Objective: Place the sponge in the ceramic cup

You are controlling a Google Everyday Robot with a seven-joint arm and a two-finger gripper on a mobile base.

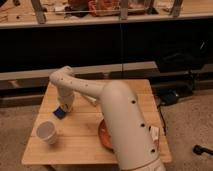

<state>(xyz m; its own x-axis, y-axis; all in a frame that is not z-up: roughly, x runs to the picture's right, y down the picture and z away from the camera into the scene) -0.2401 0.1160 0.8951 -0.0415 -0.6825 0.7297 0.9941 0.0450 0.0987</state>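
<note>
Claw (pixel 66 106) low over left part of surface (pixel 80 139), partly closed. Blue sponge (pixel 59 113) directly at claw tip, contact unclear. Ceramic cup (pixel 46 133) near front-left corner, apart from sponge.
</note>
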